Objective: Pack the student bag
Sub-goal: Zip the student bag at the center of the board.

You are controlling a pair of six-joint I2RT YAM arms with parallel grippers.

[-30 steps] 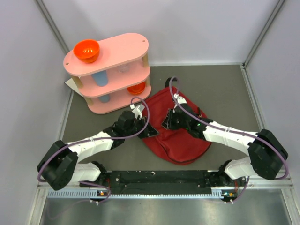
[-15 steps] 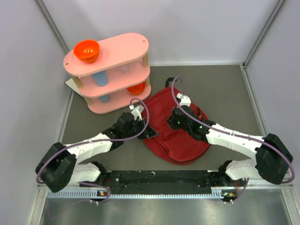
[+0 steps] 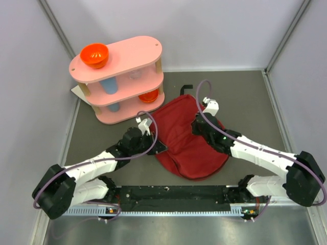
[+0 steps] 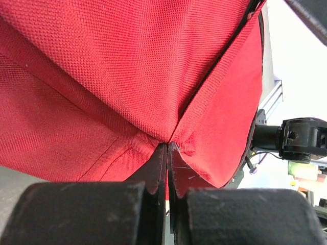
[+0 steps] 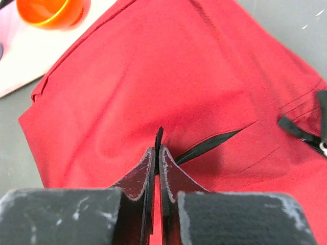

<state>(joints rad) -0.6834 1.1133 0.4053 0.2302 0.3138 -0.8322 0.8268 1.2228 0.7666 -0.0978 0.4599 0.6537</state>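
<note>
Grey bench, near side: we see the left end effector pressed tight on a fold at the left edge of the student bag. The bag lies between both arms, its long axis running near to far. Farther on, the right end effector pinches it at the zip, with a pink shelf beyond.

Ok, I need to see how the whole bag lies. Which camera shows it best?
Top external: the student bag shows nearly whole on the table. Left wrist shows only red fabric pinched by the left gripper; right wrist shows a panel with a zip, pinched by the right gripper.
</note>
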